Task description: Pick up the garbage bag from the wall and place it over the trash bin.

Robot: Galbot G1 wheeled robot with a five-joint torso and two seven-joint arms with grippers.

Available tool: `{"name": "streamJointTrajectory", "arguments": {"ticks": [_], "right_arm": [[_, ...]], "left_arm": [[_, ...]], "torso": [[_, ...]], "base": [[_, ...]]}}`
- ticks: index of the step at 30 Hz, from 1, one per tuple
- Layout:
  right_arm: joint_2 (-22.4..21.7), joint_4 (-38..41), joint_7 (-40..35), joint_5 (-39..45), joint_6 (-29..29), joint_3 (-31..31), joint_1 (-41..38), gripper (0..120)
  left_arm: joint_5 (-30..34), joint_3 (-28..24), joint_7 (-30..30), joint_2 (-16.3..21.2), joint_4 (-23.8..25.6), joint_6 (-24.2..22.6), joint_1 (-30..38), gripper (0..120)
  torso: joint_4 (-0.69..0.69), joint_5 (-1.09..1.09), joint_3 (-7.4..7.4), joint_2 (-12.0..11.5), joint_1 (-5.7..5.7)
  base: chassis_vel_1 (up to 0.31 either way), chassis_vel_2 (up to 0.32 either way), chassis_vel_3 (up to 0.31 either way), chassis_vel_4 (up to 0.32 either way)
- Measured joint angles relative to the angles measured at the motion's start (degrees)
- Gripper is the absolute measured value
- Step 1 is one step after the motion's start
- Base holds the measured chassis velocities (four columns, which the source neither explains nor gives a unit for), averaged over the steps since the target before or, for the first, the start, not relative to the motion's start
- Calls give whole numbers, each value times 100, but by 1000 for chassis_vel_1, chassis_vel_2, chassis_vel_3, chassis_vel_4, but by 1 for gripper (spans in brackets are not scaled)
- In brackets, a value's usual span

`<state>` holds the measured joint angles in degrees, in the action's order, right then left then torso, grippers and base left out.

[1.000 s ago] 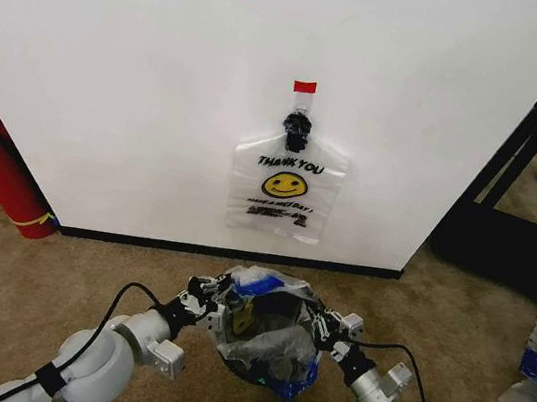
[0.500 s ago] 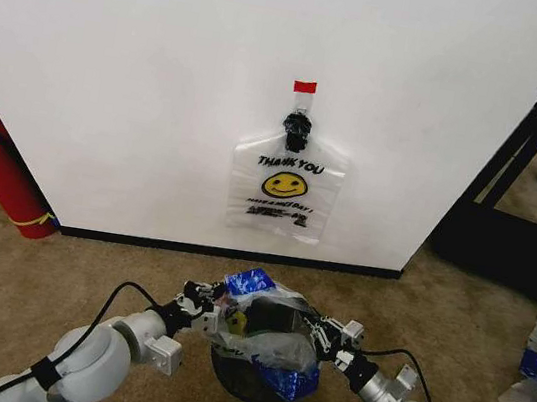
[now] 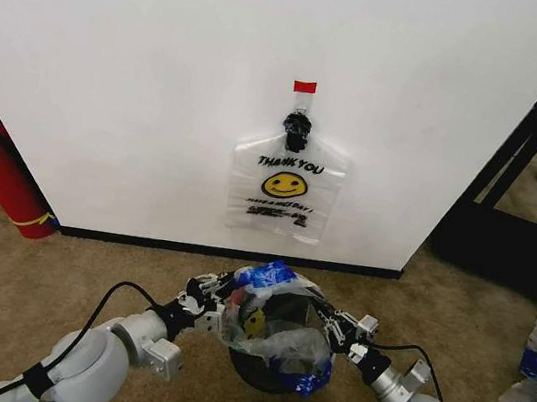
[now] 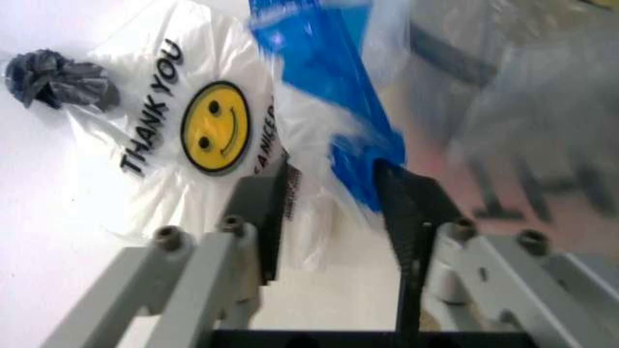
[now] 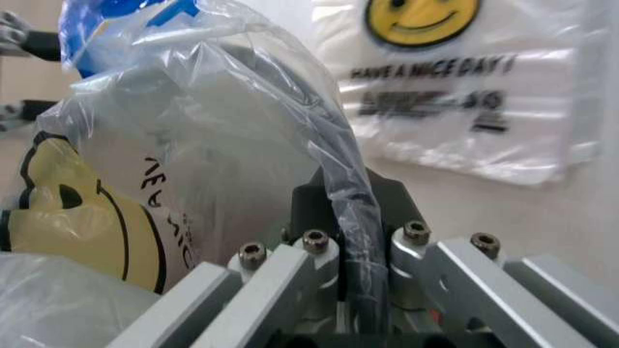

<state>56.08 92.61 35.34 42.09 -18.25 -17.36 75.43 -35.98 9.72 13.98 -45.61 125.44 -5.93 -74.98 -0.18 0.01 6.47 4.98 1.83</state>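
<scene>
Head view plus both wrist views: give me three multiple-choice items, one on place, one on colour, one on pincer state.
1. Where is the garbage bag held by the right pincer?
A. Over the trash bin
B. On the fire extinguisher
C. Flat on the carpet

2. What colour is the tape above the bag hanging on the wall?
A. Green
B. Red
C. Yellow

3. How is the right pincer?
A. Wide open, empty
B. Shut on plastic
C. Holding a bottle

Answers:
1 A: the garbage bag is held by the right pincer, above the trash bin.
2 B: the tape is red.
3 B: in the right wrist view its fingers pinch a fold of the bag.
</scene>
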Motion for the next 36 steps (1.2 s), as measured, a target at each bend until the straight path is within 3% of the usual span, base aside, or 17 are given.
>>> {"name": "streamJointTrajectory", "arguments": {"ticks": [6, 8, 13, 14, 17, 28, 36], "right_arm": [[-7, -7, -574, -55, 14, -84, -11, 1], [21, 87, -968, -70, 36, -22, 65, 1], [37, 117, -995, -102, 37, 3, 116, 1], [46, 128, -989, -145, 37, 15, 142, 1], [59, 156, -953, -287, 32, 45, 194, 1], [135, 286, -1004, -502, 30, 152, 225, 1], [224, 373, -990, -674, 36, 250, 236, 1]], "left_arm": [[98, 215, 151, -5, 0, 116, -108, 61], [277, 287, 175, -18, 4, 222, -198, 72], [395, 272, 93, -41, 44, 282, -204, 78], [469, 245, 34, -58, 76, 325, -193, 91], [794, 61, -289, -161, 150, 507, -108, 99], [1135, -172, -668, -303, 41, 719, -37, 98], [1465, -258, -654, -429, -188, 569, 4, 71]], "torso": [[0, -1, 0, 0, 0], [1, -1, 0, 0, 0], [1, -1, 0, 0, 0], [0, 0, 0, 0, 0], [-1, -1, 0, 0, 0], [1, 0, 0, 0, 0], [0, -1, 0, 0, 0]], "base": [[0, 0, 0, 0], [0, 0, 0, 0], [0, 0, 0, 0], [0, 0, 0, 0], [0, 0, 0, 0], [0, 0, 0, 0], [0, 0, 0, 0]]}}
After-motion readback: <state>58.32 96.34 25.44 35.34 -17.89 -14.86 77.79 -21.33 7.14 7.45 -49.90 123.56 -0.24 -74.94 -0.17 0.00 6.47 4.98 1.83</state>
